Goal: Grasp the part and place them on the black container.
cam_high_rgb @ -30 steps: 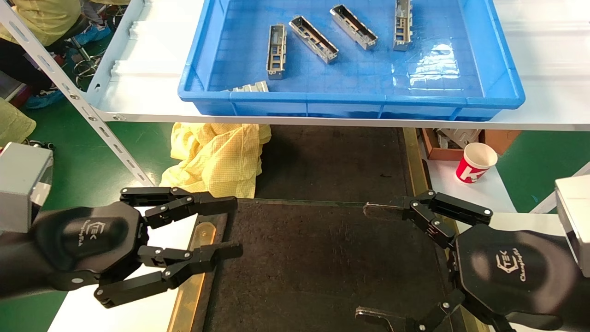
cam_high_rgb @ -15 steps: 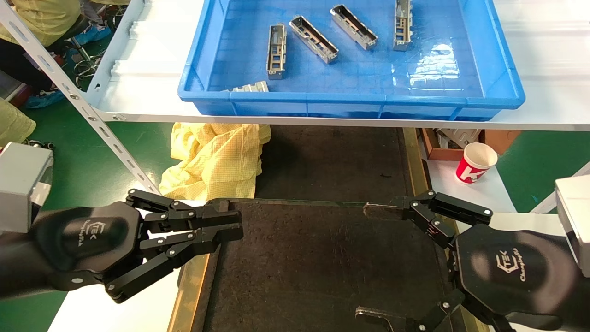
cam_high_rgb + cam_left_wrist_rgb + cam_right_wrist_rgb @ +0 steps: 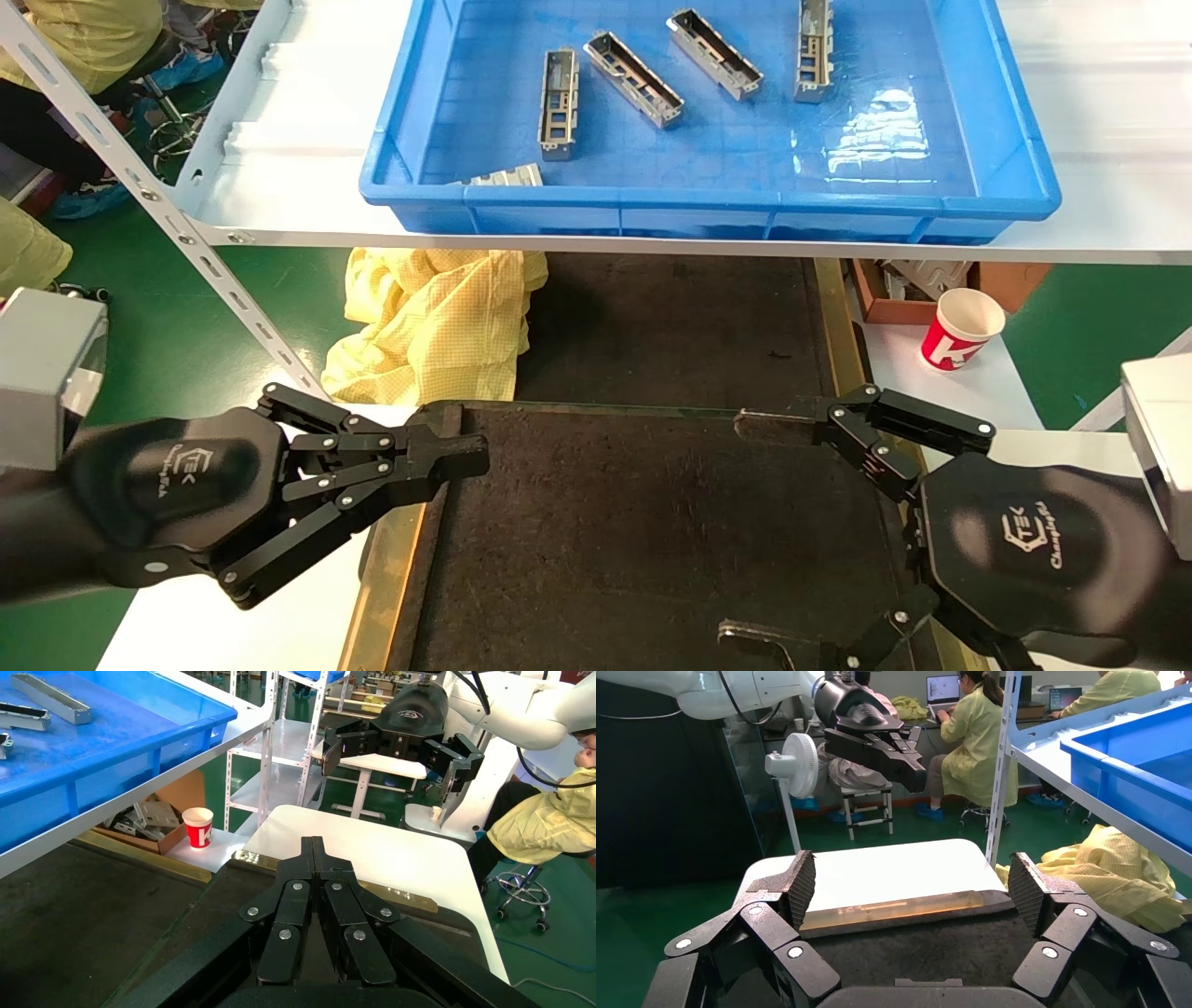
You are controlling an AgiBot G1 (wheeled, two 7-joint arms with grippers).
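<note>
Since a second ago the left end effector (image 3: 463, 458) has drawn its fingers from a wide spread to pressed together on nothing, and it hovers over the far-left corner of the black container (image 3: 652, 522), just inside its brass-coloured strip (image 3: 386, 578). The right end effector (image 3: 745, 527) has not shifted: its fingers stand spread wide over the container's right edge, empty as well.

The black container lies on the lower desk in front of the robot and carries no part. The parts sit in the blue bin (image 3: 1015, 177) on the white shelf (image 3: 279, 186) above and beyond it: four lie across the bin's floor, the nearest loose one being the part (image 3: 558, 104) towards the bin's left side, and a fifth leans against the front wall near the front-left corner.

The step in hand looks like the first reach. To do it well, the left end effector should open again, rise clear of the shelf's front edge and the bin wall, then come down square across the part's narrow width.
</note>
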